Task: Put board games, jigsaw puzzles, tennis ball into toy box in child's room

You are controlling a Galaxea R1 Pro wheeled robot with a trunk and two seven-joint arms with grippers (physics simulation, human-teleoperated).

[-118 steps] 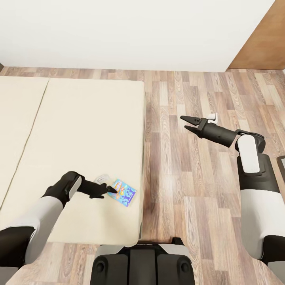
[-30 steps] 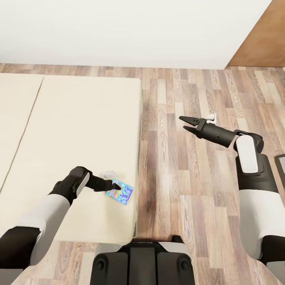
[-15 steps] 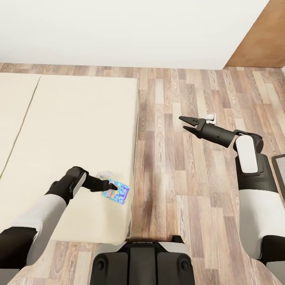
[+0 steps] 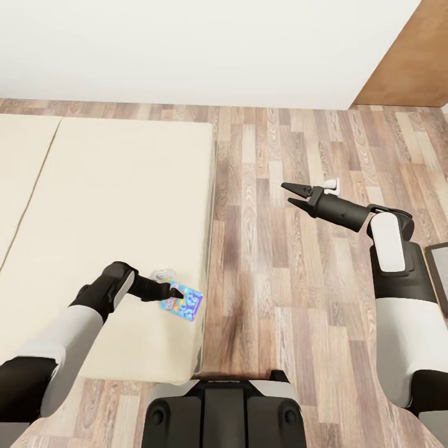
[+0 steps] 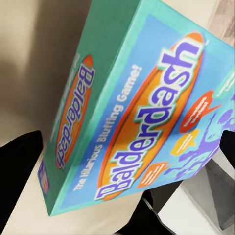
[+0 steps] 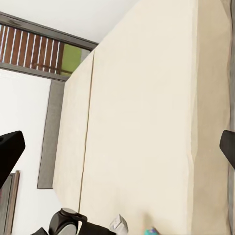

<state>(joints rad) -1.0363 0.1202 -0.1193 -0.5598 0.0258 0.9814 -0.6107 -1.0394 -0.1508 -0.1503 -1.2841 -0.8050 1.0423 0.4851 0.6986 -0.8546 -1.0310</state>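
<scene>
We've got the small blue board game (image 4: 185,303) pinched in our left gripper (image 4: 175,292), fingers (image 4: 163,290) closed on its near edge, and it hangs just over the corner of the bed (image 4: 112,205) by the floor (image 4: 280,280). From the left wrist camera the cover reads "Balderdash" (image 5: 147,117), tilted across the view, dark fingers at both sides. Our right gripper (image 4: 295,193) hovers out over the planks, fingers (image 4: 292,186) spread apart and holding nothing. So we judge this as the carry step: one game is picked up, and the toy box is nowhere in sight here. Next we need to turn away from the bed and drive to the tabletop, keeping that pinch firm so the box doesn't slip.
</scene>
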